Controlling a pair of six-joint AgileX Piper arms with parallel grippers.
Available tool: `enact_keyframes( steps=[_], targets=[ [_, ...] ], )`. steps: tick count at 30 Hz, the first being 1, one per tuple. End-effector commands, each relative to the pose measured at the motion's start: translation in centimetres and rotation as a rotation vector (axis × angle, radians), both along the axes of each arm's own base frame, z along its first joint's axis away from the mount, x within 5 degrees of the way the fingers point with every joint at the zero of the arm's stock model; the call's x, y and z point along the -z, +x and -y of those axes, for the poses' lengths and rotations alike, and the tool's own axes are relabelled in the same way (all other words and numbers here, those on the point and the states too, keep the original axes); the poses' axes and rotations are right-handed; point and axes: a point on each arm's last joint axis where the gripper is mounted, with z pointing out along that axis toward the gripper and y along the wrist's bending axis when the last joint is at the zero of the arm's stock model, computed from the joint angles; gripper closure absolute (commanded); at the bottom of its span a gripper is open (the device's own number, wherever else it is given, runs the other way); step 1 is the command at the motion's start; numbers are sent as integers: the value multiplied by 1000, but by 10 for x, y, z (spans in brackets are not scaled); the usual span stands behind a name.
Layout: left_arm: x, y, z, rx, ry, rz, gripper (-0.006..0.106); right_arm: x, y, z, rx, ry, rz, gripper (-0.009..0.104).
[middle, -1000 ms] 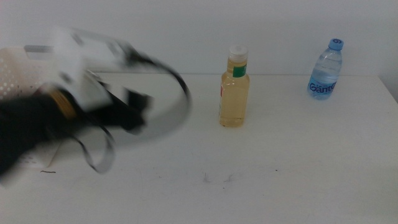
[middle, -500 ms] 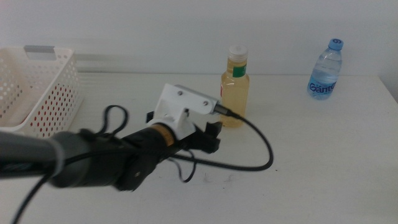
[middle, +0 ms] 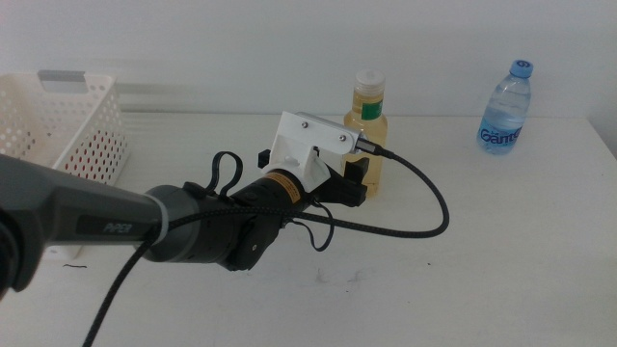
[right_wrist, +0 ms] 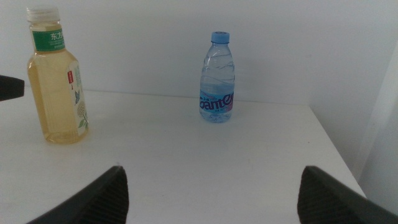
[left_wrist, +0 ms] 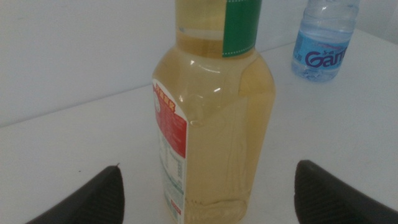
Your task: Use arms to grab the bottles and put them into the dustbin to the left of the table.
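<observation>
Your left gripper [left_wrist: 205, 186] has its jaws spread wide, short of the yellow bottle [middle: 367, 135], not touching it. It looks full, so heavy-ish, with smooth slippery plastic; I'd grab the flat body below its shoulder. Behind it, off right: the blue bottle [middle: 505, 108]. The right gripper [right_wrist: 211, 186] waits with jaws apart.

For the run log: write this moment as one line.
left end effector: open, approaching yellow bottle, no grasp | right end effector: open, waiting | blue-capped bottle: upright, far right | dustbin: table's left
</observation>
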Motion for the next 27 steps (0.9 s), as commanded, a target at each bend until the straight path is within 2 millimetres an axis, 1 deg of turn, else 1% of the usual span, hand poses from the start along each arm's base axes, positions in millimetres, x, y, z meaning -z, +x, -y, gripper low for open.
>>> enact_keyframes(
  steps=[1, 7, 11, 13, 17, 23, 27],
  targets=[
    [-2, 1, 6, -5, -31, -3, 7, 0, 0, 0, 5, -6, 13, 5],
    [19, -1, 26, -44, -87, -40, 7, 0, 0, 0, 5, -6, 13, 5],
    [27, -1, 30, -81, -106, 12, 7, 0, 0, 0, 5, -6, 13, 5],
    [31, 2, 32, -84, -106, 9, 7, 0, 0, 0, 5, -6, 13, 5],
    [32, 8, 36, -96, -116, 10, 7, 0, 0, 0, 5, -6, 13, 5],
    [38, 20, 47, -92, -122, 8, 7, 0, 0, 0, 5, -6, 13, 5],
    [41, 31, 49, -98, -104, 7, 7, 0, 0, 0, 5, -6, 13, 5]
  ],
)
